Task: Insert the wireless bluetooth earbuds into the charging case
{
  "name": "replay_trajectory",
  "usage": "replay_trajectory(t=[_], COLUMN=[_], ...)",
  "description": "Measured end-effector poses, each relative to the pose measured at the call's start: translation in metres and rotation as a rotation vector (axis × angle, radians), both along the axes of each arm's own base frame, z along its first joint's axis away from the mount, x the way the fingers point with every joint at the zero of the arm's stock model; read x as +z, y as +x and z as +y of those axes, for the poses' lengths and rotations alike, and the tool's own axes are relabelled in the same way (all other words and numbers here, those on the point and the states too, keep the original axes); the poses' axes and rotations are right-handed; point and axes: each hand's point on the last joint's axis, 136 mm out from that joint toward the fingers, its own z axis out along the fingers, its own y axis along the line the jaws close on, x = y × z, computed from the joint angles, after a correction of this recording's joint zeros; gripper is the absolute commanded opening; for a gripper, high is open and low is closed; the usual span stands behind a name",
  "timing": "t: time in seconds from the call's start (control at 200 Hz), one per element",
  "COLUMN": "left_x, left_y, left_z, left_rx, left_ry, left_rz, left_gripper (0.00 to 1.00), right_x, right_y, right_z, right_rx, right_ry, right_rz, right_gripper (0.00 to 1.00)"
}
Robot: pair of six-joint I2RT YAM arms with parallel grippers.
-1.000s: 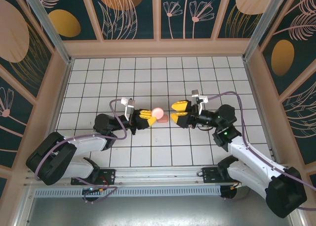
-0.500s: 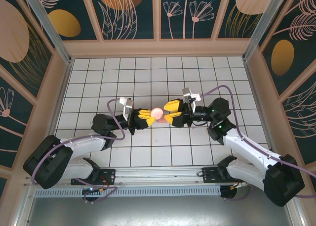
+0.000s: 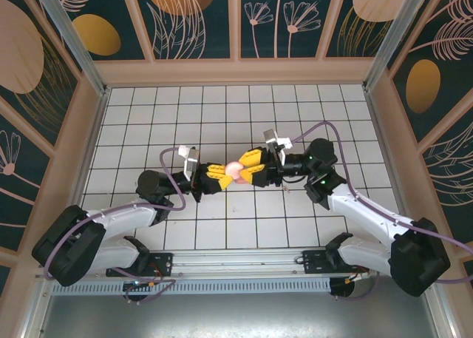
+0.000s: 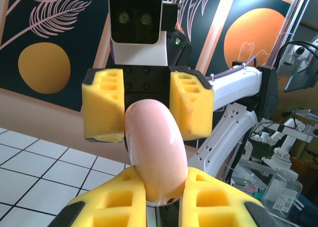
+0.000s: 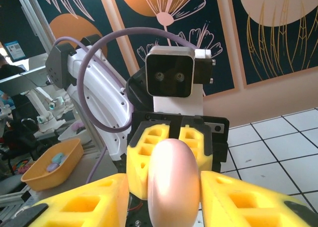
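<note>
arms meeting mid-table, left gripper (image 3: 224, 175) pinching pale pink glossy rounded plastic pod (image 3: 235, 168), right gripper (image 3: 244, 169) straddling it from 3 o'clock, grip unclear

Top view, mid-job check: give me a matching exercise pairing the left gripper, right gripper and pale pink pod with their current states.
Column one:
1. left gripper
2. right gripper
3. pale pink pod

Column two:
A. jaws apart, flanking the pod
B. rounded and glossy, sitting between both grippers
C. clamped on the pod

Pairs: 1-C, 2-A, 3-B.
</note>
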Motion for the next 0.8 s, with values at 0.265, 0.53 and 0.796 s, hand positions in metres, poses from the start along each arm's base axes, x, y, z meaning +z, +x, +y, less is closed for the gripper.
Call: replay_trajectory(t=[0.265, 0.53, 0.796], left_x=[0.003, -0.001, -0.011], left_y=[-0.003, -0.001, 0.010], left_z=[0.000, 0.000, -0.001], left_rx=[-0.006, 0.021, 0.118], left_ry=[-0.002, 0.027, 0.167], left_rz=[-0.017, -0.024, -0.075], left_gripper=[0.15, 0.42, 0.53], right_x=[-0.002, -0.007, -0.020], right_y=[-0.001, -0.001, 0.009], right_z=[0.004, 0.006, 0.003], right_rx=[0.025, 0.030, -0.063], right_ry=[-0.012, -0.038, -0.159], right_rz=[-0.009, -0.012, -0.011], right_gripper=[0.22, 0.18, 0.20])
